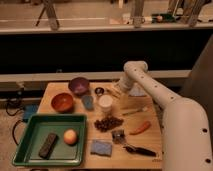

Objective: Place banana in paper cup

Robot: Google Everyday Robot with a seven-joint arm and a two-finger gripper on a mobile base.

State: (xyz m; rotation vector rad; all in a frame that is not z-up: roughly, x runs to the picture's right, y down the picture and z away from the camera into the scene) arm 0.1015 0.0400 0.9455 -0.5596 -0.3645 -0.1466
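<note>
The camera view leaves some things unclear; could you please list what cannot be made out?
All in the camera view:
Hand, at the table's back beside the small dark cup: details too small and dim.
Dark object in the green tray: too blurred to identify.
Banana, right of the paper cup: only a thin pale streak.
Arm: its base is cut off by the right and bottom edges.

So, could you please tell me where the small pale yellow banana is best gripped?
Probably grip its slim middle from above, across its width: the small pale yellow banana lies flat beside the white paper cup. The tool is behind that cup.
</note>
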